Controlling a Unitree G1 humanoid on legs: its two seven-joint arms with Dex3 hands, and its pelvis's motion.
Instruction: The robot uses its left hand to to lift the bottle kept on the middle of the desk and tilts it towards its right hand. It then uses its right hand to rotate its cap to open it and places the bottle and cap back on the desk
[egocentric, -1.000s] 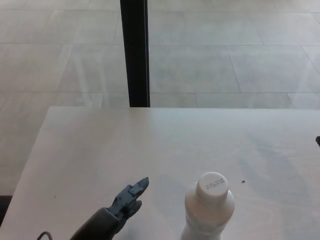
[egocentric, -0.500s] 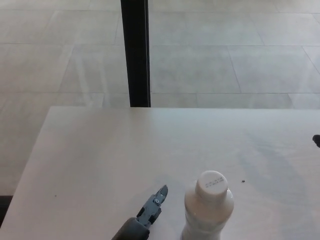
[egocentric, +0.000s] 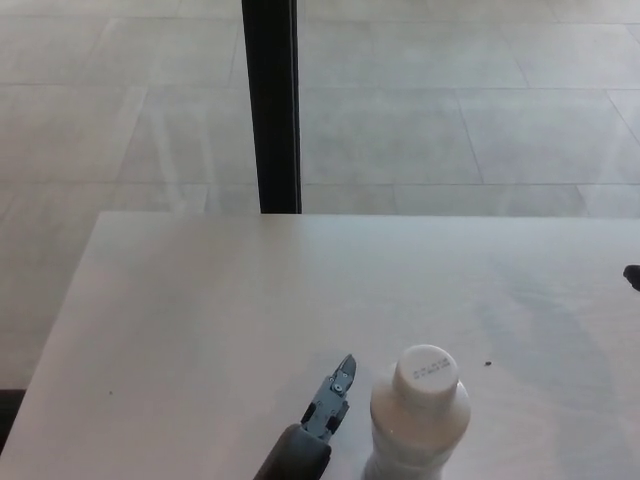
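Change: left hand (egocentric: 330, 405) has moved right across the last second, from well left of the bottle to just beside its left shoulder; bottle, desk and background unchanged.
Bottle: one white plastic bottle (egocentric: 418, 425) with a white screw cap (egocentric: 425, 367), upright on the desk, cap on; low centre-right in head view, base cut off by the bottom edge.
Left hand: grey-black, comes in from the bottom edge, fingers pointing up and slightly right; close to the bottle, contact not visible; holds nothing; how far the fingers are spread, cannot tell.
Right hand: only a small dark tip (egocentric: 632, 275) at the right picture edge, well apart from the bottle; state cannot tell.
Desk: one pale white tabletop (egocentric: 220, 300); far edge runs across mid-frame, left edge slants down to the bottom left corner.
Open room: bare surface behind, left and right of the bottle.
Specks: two small dark dots, one right of the cap (egocentric: 488, 363), one near the left edge (egocentric: 110, 392).
Background: light tiled floor (egocentric: 450, 110); one black vertical post (egocentric: 271, 105) beyond the far edge.
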